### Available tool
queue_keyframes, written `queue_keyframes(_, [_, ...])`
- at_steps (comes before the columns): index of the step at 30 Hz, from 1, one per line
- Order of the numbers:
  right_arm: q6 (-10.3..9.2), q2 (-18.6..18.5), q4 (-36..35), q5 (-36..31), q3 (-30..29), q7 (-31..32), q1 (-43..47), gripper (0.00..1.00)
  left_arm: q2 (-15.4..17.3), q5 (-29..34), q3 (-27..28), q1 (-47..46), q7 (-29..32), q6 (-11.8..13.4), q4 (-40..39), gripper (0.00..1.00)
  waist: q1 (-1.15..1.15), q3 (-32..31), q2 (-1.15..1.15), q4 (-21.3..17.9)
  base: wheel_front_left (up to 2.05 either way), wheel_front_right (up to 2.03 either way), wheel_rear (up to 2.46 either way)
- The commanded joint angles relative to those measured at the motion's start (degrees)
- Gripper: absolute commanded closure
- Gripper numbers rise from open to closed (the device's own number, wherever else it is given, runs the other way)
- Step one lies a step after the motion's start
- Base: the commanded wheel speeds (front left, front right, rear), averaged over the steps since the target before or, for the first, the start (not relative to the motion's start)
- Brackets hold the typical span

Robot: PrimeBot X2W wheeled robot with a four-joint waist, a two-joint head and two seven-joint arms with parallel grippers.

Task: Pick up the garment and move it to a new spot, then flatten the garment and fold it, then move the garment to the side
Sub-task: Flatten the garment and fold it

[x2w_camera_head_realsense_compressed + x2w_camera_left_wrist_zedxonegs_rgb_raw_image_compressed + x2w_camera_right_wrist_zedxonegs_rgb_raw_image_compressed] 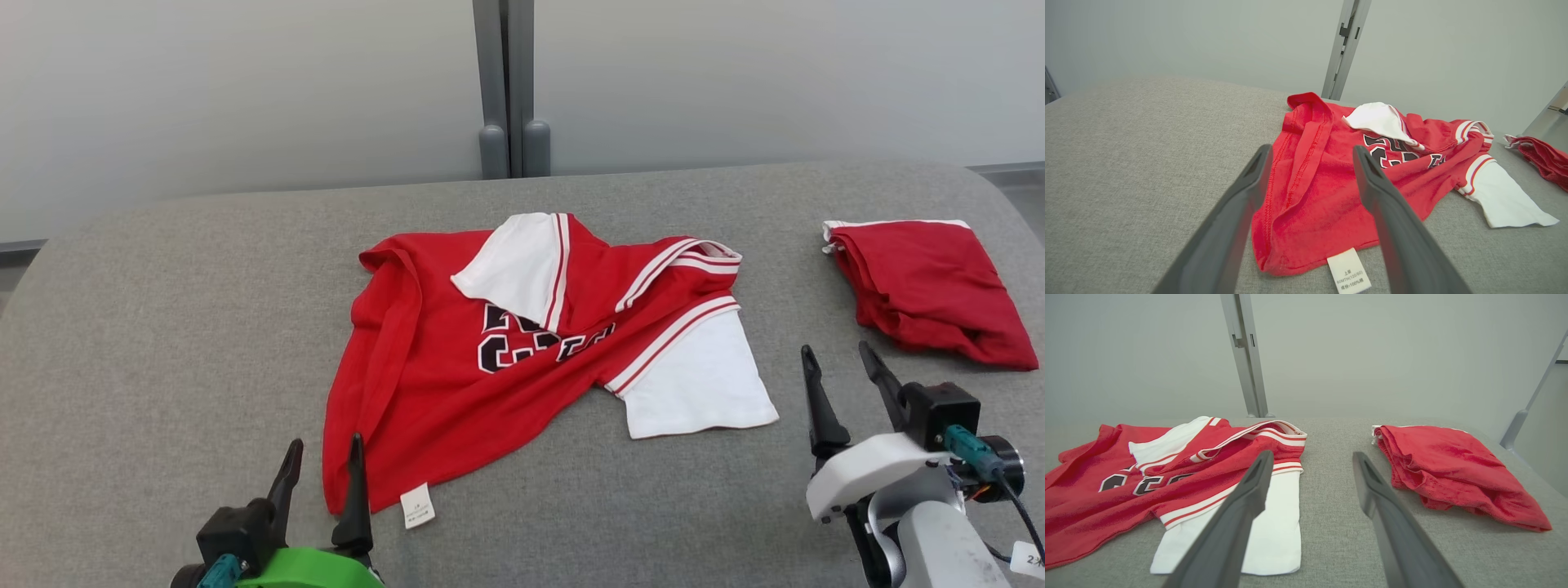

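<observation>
Loosely rumpled on the table (163,327), the shirt (506,359) is flanked by the left gripper (326,441) at its hem (339,490) and the right gripper (836,348) near its sleeve (702,384), both held open and empty, apparently for flattening.

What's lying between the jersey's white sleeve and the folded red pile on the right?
Nothing: bare grey cushion separates the white sleeve from the folded red pile. The head view shows it, with the open right hand at the gap's near end.
</observation>
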Motion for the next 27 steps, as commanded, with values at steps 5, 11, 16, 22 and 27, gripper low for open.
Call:
queue_keyframes(5, [-0.10, 0.0, -3.2, 1.6, 1.6, -0.2, 4.8, 0.00, 0.2, -0.8, 0.4, 2.7, 0.0, 0.6, -0.9, 0.00, 0.00, -1.1, 0.00, -0.7, 0.00, 0.00, 0.00])
queue_keyframes(11, [-0.10, 0.0, -4.8, 3.3, 3.8, -0.2, 7.8, 0.00, 0.2, -1.1, -0.1, 4.1, 0.0, 1.0, -1.5, 0.00, 0.00, -1.4, 0.00, -0.6, 0.00, 0.00, 0.00])
queue_keyframes(16, [-0.10, 0.0, -5.1, 4.4, 5.3, -0.2, 8.9, 0.00, 0.2, -1.5, -0.9, 4.3, 0.0, 1.3, -1.1, 0.00, 0.00, -1.5, 0.00, -0.3, 0.00, 0.00, 0.00])
queue_keyframes(22, [-0.10, 0.0, -5.1, 4.3, 6.3, -0.2, 9.0, 0.00, 0.2, -1.7, -1.0, 3.9, 0.0, 1.4, -0.7, 0.00, 0.00, -1.6, 0.00, -0.2, 0.00, 0.00, 0.00])
queue_keyframes(27, [-0.10, 0.0, -5.2, 3.8, 6.4, -0.2, 9.0, 0.00, 0.2, -1.7, -1.1, 3.7, 0.0, 1.5, -0.4, 0.00, 0.00, -1.5, 0.00, -0.2, 0.00, 0.00, 0.00])
